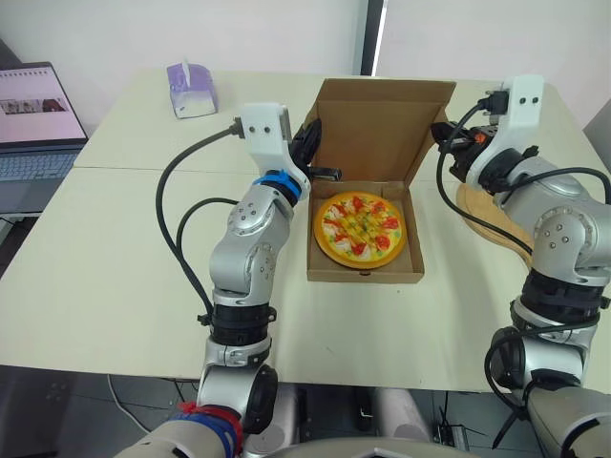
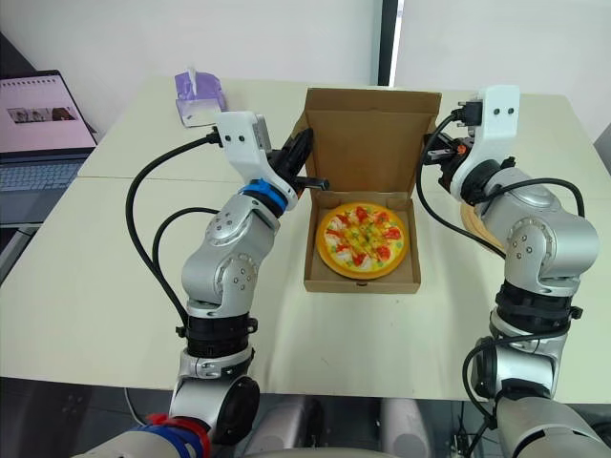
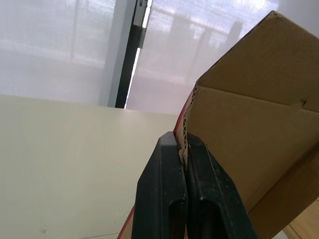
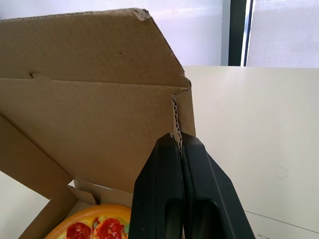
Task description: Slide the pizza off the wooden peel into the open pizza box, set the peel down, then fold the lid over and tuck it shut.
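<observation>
Lid-fold stage, pizza (image 1: 360,229) boxed, peel (image 1: 482,224) parked at three o'clock of box (image 1: 363,275); both jaws pinched tight on side edges of lid (image 1: 382,129), next to swing it forward and down.

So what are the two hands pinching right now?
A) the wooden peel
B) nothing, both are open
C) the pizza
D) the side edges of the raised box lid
D: the left hand and the right hand are each closed on a corrugated side edge of the upright lid, while the pizza lies in the box and the peel lies apart, beside the right arm.
</observation>
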Robot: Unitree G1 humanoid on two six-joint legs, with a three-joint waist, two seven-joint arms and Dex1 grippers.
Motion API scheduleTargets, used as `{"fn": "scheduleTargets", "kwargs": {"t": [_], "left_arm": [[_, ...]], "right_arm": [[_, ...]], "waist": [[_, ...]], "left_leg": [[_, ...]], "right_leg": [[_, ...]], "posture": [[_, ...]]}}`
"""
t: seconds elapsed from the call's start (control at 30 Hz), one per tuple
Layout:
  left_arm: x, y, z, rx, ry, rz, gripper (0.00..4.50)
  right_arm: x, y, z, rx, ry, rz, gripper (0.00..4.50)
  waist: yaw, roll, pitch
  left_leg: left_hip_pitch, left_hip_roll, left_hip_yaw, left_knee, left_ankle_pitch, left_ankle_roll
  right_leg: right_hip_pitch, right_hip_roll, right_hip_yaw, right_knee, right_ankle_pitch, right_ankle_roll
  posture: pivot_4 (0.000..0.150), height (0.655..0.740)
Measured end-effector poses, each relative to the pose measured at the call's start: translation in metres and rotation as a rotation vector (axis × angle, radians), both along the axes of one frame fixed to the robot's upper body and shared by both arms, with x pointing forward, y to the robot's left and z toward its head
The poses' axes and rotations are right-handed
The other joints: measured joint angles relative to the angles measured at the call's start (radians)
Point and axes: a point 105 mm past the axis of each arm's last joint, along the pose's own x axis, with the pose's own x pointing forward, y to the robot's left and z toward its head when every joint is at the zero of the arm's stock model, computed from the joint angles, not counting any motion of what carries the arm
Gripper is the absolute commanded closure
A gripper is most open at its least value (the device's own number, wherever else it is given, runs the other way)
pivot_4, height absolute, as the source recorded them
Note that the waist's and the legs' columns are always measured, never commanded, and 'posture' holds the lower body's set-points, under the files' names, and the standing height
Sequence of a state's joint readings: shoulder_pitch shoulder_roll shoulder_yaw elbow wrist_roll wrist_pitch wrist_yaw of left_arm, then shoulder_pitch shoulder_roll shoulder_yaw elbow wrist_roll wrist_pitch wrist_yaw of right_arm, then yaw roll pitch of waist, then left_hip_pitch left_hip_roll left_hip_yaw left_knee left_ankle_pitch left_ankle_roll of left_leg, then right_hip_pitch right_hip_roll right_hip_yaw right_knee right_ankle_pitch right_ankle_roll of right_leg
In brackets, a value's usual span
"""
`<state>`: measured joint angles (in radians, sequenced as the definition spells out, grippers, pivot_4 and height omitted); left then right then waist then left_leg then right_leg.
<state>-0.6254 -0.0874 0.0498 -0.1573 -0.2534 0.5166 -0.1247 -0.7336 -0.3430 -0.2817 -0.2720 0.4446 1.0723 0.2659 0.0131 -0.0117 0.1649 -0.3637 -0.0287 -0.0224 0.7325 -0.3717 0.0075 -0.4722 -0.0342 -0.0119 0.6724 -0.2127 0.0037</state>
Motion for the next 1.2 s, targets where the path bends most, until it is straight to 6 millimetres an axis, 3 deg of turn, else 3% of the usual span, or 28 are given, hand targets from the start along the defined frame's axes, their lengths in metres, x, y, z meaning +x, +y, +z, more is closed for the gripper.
{"fn": "scheduleTargets", "kwargs": {"t": [0.4,0.97,1.2], "left_arm": [[-0.008,-0.006,-0.012,-0.025,-0.061,0.04,4.5],[-0.026,0.012,-0.024,0.044,-0.07,0.018,4.5],[-0.039,0.013,-0.034,0.113,-0.067,-0.031,4.5]], "right_arm": [[-0.009,-0.002,-0.004,-0.014,0.005,0.007,4.48],[-0.034,0.006,-0.003,0.061,0.043,0.115,4.48],[-0.046,0.003,-0.021,0.053,0.071,0.09,4.48]], "waist": [[0.009,0.0,0.0],[0.007,0.0,0.0],[0.007,0.001,-0.001]], "left_leg": [[0.0,0.0,0.0,0.0,0.0,0.0],[0.001,0.0,0.0,0.0,0.0,0.001],[0.002,0.0,0.0,0.0,-0.001,0.002]], "right_leg": [[0.0,0.0,0.0,0.0,0.0,0.0],[0.001,0.0,0.0,0.0,0.0,0.0],[0.002,0.0,0.0,0.0,0.0,0.0]], "posture": [[0.15,0.7251],[0.15,0.7251],[0.15,0.7251]]}}
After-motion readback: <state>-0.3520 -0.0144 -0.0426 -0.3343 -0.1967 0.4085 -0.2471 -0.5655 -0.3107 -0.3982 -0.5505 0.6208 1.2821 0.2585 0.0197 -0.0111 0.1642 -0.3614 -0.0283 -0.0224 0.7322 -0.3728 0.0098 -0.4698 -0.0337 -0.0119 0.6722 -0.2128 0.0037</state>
